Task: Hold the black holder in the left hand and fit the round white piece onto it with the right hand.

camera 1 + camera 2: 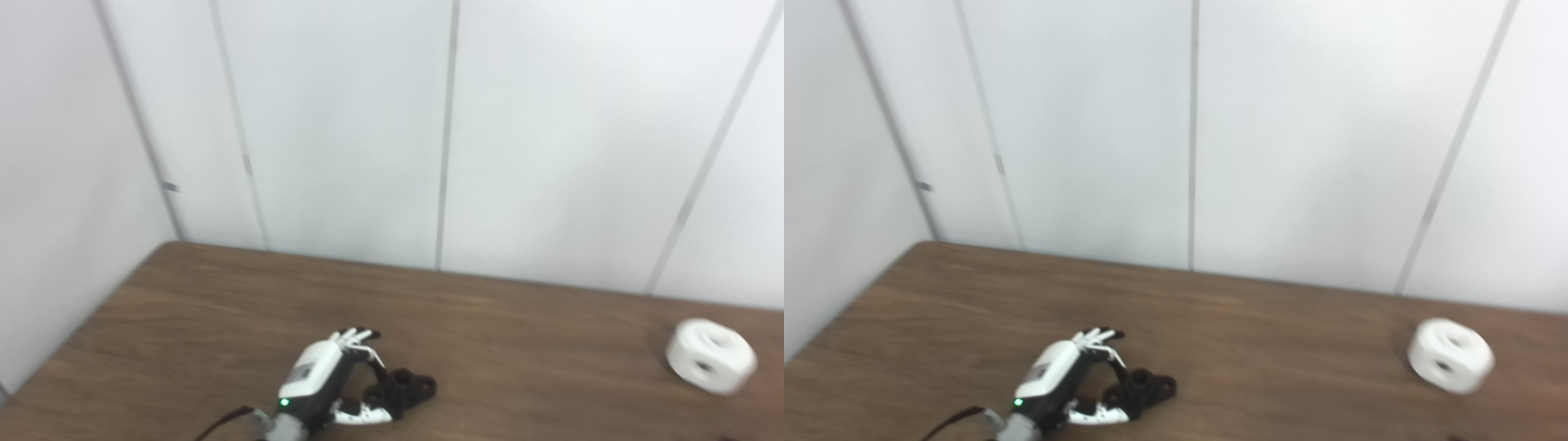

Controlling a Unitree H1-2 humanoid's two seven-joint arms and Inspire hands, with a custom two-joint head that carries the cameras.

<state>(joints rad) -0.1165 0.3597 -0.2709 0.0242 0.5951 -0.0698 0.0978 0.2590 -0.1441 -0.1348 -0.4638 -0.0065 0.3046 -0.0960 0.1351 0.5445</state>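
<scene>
In the left eye view, the left hand [334,380] is reaching over the table [184,318], fingers spread, thumb lying just beside the black holder [407,389]; whether it is gripping is unclear.

In the right eye view, the round white piece [1450,355] is resting far right, well apart.

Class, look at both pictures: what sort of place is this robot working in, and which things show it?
Probably a lab test booth: plain white wall panels enclose a bare wooden table, where only a black holder and a round white piece lie.
</scene>
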